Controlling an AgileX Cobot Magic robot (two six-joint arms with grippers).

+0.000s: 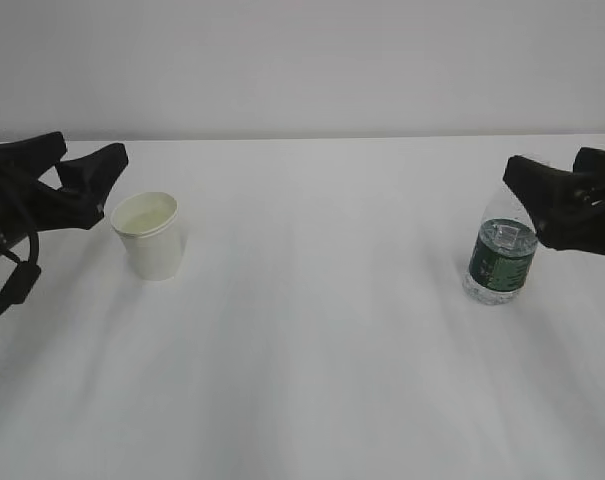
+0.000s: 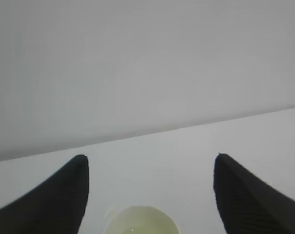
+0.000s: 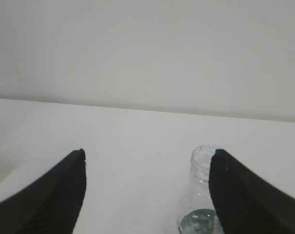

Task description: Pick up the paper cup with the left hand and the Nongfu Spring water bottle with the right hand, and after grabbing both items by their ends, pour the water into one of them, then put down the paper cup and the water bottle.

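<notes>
Cup (image 1: 149,235) upright left of frame, bottle (image 1: 501,255) right, green label unreadable, left end effector (image 1: 82,165) and right end effector (image 1: 554,180) both spread apart, empty, white surface (image 1: 312,350).

1 paper cup (image 1: 149,236), 1 water bottle (image 1: 500,254), 2 end effectors.

A plain white table (image 1: 312,380) meets a bare pale grey wall (image 1: 302,60).

White table (image 1: 312,380), paper cup (image 1: 150,236) upright at left, water bottle (image 1: 501,255) upright at right.
</notes>
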